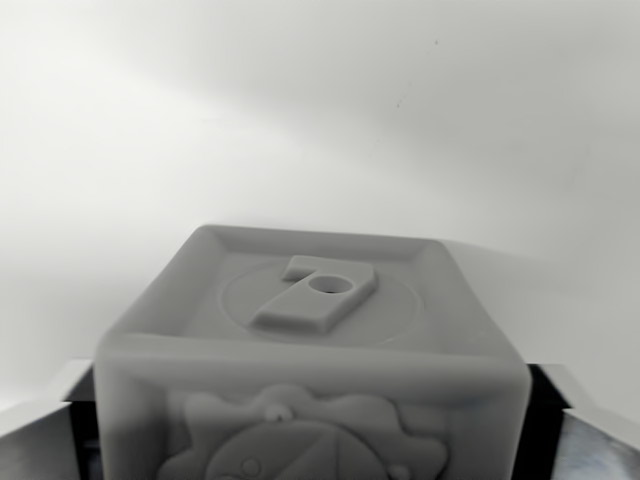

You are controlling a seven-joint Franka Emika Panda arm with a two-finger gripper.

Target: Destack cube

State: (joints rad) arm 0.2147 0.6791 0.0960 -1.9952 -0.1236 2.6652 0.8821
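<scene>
Presently, a pale grey moulded cube (310,370) with a raised rim fills the lower middle of the wrist view, close under the camera. Its top face carries a raised numeral seven pierced by a small round hole; its near face shows an embossed round figure with a scalloped border. The gripper (310,420) stands with black-padded jaws at either side of the cube, pinching it. Behind lies a plain white surface (320,120).
</scene>
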